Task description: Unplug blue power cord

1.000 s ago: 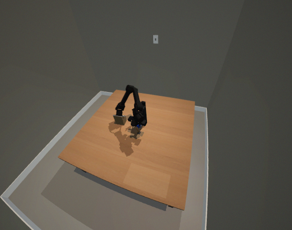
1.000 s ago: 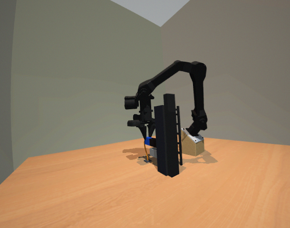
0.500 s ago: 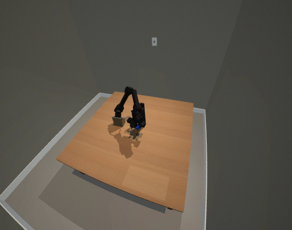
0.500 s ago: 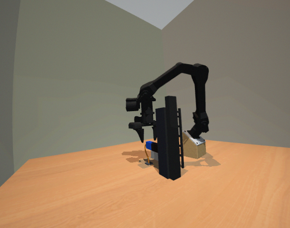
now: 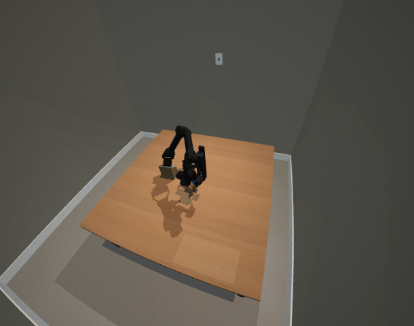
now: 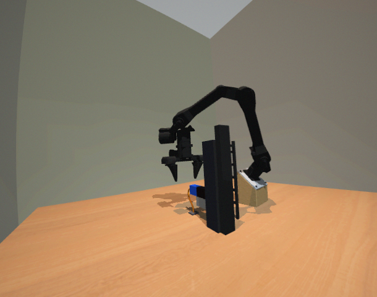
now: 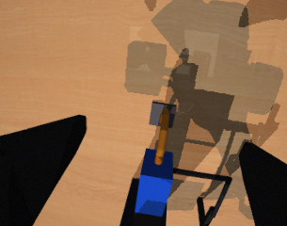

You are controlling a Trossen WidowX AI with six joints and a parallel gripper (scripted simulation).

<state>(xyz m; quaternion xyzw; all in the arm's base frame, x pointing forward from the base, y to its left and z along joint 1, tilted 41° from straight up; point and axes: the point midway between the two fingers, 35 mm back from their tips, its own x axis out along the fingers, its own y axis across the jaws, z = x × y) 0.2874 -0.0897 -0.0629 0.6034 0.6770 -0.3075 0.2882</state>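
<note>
A blue plug end (image 5: 193, 182) (image 6: 194, 190) (image 7: 153, 190) adjoins a black part (image 6: 201, 192), above a light grey block (image 6: 201, 203). An orange cord (image 6: 190, 199) (image 7: 162, 137) runs from the blue end down to a small dark plate (image 6: 192, 213) (image 7: 157, 114) on the table. My gripper (image 6: 185, 179) (image 7: 165, 137) is wide open and empty, with its tips above the blue end and clear of it. In the wrist view the fingers stand far out on either side of the plug. I cannot make out the strip's sockets, nor whether the plug sits in one.
A tall black upright structure (image 5: 201, 163) (image 6: 220, 182) stands close beside the plug and hides part of it in the exterior view. A thin black rail (image 6: 235, 182) runs along it. The arm's wedge base (image 5: 167, 172) (image 6: 253, 192) is on the wooden table (image 5: 228, 217) (image 6: 118, 255).
</note>
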